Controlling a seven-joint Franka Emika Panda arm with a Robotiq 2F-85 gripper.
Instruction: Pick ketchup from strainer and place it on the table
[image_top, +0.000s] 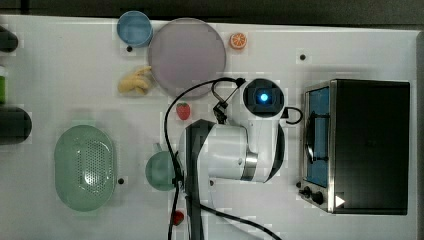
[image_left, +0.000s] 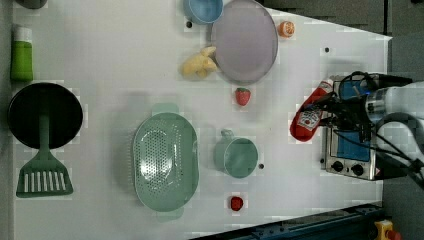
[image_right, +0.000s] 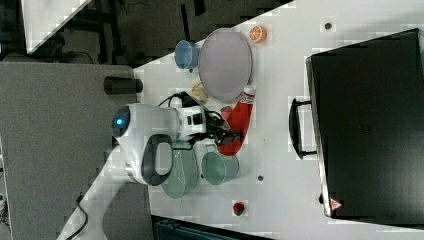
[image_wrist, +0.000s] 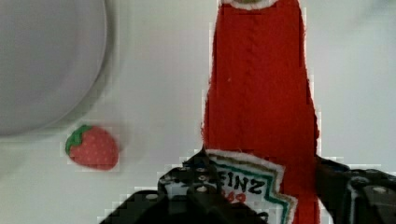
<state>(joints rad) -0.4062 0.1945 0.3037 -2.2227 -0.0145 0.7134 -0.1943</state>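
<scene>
Already the gripper (image_wrist: 261, 186) grasps the ketchup (image_wrist: 261, 93) by its labelled end, its long axis running out ahead of the fingers, cap farthest. It hangs well to the left view's right of the strainer (image_left: 165, 160), over bare table (image_left: 100, 60) just beside the strawberry (image_wrist: 92, 147)

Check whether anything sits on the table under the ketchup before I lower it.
Nothing visible does. The gripper has its jaws shut on the ketchup, and the wrist view shows bare table around the bottle. The strawberry and grey plate lie off to one side.

A lilac plate (image_top: 187, 56), blue cup (image_top: 134, 28), orange slice (image_top: 238, 40) and toaster oven (image_top: 365, 146).
</scene>
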